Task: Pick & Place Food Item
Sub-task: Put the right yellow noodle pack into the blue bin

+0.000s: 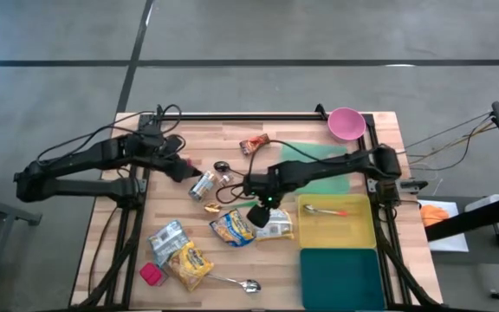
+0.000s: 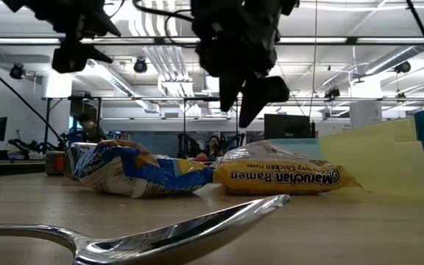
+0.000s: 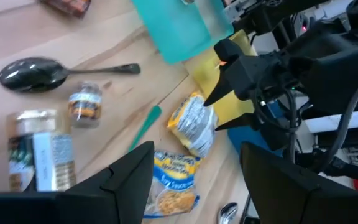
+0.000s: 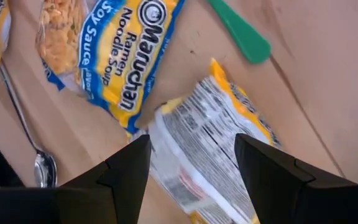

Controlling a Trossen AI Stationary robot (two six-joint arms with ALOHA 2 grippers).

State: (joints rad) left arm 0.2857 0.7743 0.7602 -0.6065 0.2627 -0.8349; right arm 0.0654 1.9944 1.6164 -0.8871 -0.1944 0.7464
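Note:
Two ramen packs lie flat on the wooden table: a blue-and-yellow soy sauce pack (image 1: 232, 230) (image 4: 123, 56) and a pack lying printed back up (image 1: 275, 225) (image 4: 197, 149). My right gripper (image 1: 258, 211) (image 4: 191, 142) hangs open above the back-up pack, pointing steeply down, its fingers apart over the pack's width and clear of it. In the low view it (image 2: 250, 92) is well above the pack (image 2: 285, 177). My left gripper (image 1: 183, 169) (image 3: 194, 149) is open and holds nothing, raised near the table's far left, beside a can (image 1: 202, 185).
A yellow tray (image 1: 364, 234) holding a spoon and a teal tray (image 1: 340, 277) stand at the right. A pink bowl (image 1: 346, 123), green tray (image 1: 319, 160), snack bar (image 1: 254, 145), dark spoon (image 3: 33, 71), small jar (image 3: 84, 104), two more packs (image 1: 178, 251) and a metal spoon (image 1: 236, 283) lie around.

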